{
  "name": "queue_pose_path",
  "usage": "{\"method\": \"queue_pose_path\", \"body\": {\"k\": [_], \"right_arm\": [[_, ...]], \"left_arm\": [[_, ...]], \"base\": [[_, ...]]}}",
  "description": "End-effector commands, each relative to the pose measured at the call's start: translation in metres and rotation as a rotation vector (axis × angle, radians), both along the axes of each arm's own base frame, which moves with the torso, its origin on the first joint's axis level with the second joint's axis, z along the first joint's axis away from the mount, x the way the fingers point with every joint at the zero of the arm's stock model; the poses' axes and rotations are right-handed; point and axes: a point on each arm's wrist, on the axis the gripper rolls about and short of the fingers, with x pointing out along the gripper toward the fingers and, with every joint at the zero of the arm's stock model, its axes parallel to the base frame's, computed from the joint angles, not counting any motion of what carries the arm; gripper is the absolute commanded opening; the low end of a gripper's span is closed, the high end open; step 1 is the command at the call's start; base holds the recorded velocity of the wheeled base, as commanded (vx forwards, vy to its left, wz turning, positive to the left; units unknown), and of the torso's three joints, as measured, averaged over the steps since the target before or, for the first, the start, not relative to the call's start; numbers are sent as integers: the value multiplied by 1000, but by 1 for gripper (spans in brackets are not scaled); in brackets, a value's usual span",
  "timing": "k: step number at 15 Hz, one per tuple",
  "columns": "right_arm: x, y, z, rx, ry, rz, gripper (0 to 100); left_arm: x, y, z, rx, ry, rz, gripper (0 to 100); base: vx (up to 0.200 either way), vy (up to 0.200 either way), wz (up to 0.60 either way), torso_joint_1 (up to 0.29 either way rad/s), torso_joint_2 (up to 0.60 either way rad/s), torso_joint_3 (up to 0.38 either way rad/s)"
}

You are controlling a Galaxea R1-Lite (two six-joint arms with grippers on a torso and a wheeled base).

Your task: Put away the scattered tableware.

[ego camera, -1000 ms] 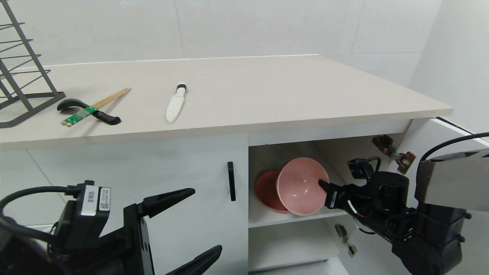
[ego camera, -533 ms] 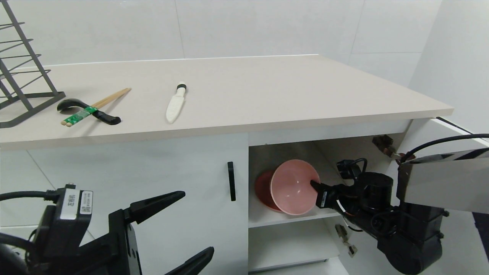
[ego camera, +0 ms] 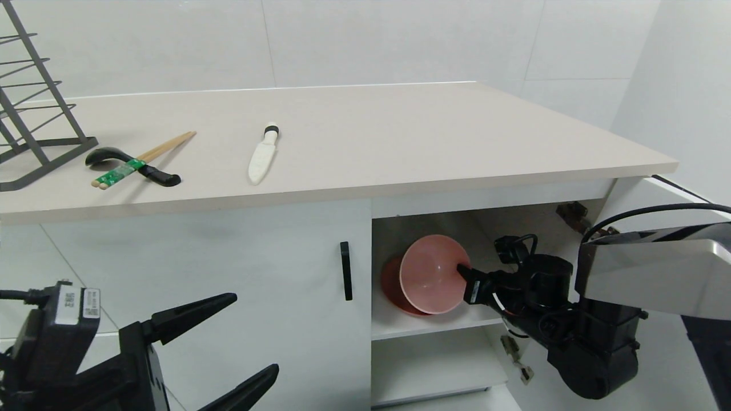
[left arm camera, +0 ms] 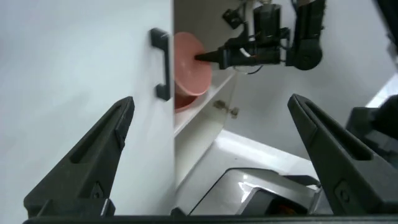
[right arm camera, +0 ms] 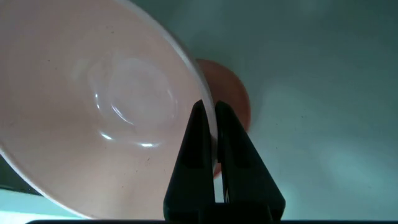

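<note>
Inside the open cabinet (ego camera: 434, 228), below the countertop (ego camera: 400, 131), the upper shelf (ego camera: 400, 325) carries a red dish (ego camera: 390, 282) toward its left end. A pink bowl (ego camera: 429, 274) stands in front of it and hides most of it. The lower shelf (ego camera: 434, 365) lies beneath, and the cabinet's other door, with its black handle (ego camera: 345, 278), is closed.

The bowl is pale pink, smooth and glossy. It is tipped on edge with its hollow facing out of the cabinet. The right gripper (ego camera: 464, 278) pinches its rim at the side nearer the open door, one finger inside and one outside. Whether the lower rim touches the shelf cannot be told.

Since a second ago the right gripper has carried the bowl deeper toward the shelf's left end, so it now covers more of the red dish. The left gripper (ego camera: 255, 333), its jaws spread wide and holding nothing, has moved left in front of the closed door.

Near the countertop's front left corner, a black spoon (ego camera: 108, 155) and chopsticks (ego camera: 143, 160) lie crossed beside a wire rack (ego camera: 34, 114). A white knife (ego camera: 262, 155) lies nearer the middle of the front edge.
</note>
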Motion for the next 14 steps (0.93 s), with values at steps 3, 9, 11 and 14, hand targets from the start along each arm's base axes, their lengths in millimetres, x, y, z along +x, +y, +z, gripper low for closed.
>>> {"method": "queue_pose_path", "body": {"k": [3,9,11,14], "right_arm": [[5,2,-9,-2,6,0,0],[7,1,-11,-1,6,-5,0],[9,1,-12,0,5,-5,0],[7,3,-20,-9,25,1,0]], "left_arm": [[-18,29,8,-30,-42,133,100],[-29,49,17,-103,-113,283,100],[-38,55,18,-142,-112,309,100],[-57,62,10,-142,-94,332,100]], "base": [[0,0,0,0,0,0],[0,0,0,0,0,0],[0,0,0,0,0,0],[0,0,0,0,0,0]]}}
